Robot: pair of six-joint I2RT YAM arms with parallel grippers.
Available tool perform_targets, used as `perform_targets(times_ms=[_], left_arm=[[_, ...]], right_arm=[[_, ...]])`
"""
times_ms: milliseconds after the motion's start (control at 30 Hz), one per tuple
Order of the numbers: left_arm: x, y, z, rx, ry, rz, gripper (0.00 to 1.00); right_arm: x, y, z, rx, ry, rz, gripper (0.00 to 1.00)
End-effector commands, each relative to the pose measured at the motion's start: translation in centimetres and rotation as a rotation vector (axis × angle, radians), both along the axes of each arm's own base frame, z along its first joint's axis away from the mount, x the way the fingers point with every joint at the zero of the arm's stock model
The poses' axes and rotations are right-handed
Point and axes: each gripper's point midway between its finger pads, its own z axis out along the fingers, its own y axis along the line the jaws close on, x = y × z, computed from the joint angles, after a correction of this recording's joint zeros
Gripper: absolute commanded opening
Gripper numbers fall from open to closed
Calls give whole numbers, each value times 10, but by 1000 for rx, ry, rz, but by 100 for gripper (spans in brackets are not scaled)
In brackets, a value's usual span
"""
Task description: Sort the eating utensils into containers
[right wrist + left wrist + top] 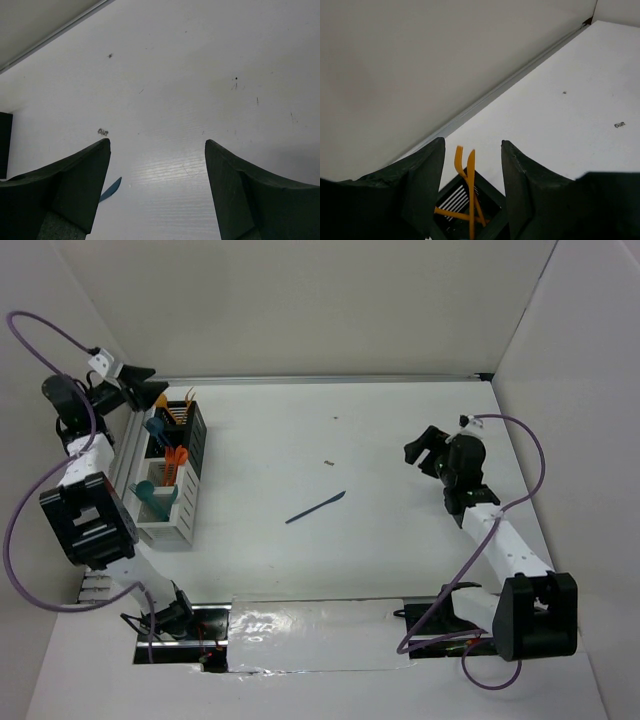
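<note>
A row of joined bins (183,502) stands at the table's left. The far one is black and slatted (196,432) and holds orange utensils (468,175). The white bins hold red-orange (174,462) and teal (154,492) utensils. One dark blue knife (316,507) lies alone mid-table; its tip shows in the right wrist view (111,189). My left gripper (158,393) is open and empty, above the black bin's far end (472,145). My right gripper (422,452) is open and empty over the table at the right (157,142).
White walls enclose the table on the left, back and right. A small speck (328,462) lies mid-table, also seen in the right wrist view (103,132). A shiny taped strip (320,625) runs along the near edge between the arm bases.
</note>
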Motion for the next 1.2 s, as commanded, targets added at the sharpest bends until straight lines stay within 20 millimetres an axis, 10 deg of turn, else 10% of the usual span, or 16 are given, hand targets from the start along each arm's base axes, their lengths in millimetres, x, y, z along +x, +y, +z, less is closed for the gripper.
perform_targets(times_ms=[0, 33, 133, 167, 233, 567, 700, 1167], left_arm=[[-25, -60, 88, 157, -163, -126, 60], [-32, -57, 81, 136, -66, -118, 61], [-45, -162, 104, 203, -79, -241, 62], [-49, -148, 96, 200, 4, -168, 61], [-78, -243, 81, 196, 84, -314, 60], [-194, -365, -85, 543, 611, -407, 55], [-215, -381, -120, 615, 675, -416, 55], [-183, -381, -238, 828, 929, -275, 51]], right_arm=[[-3, 0, 21, 18, -35, -5, 83], [-5, -1, 18, 25, -19, -10, 83], [-13, 0, 10, 43, 24, -18, 86], [-15, 0, 5, 55, 36, -23, 86], [-22, 2, -4, 84, 61, -28, 87], [-57, -1, 13, 28, 49, 2, 88], [-67, 1, 15, 63, 32, 1, 89], [-88, -8, 11, 23, 27, -33, 88]])
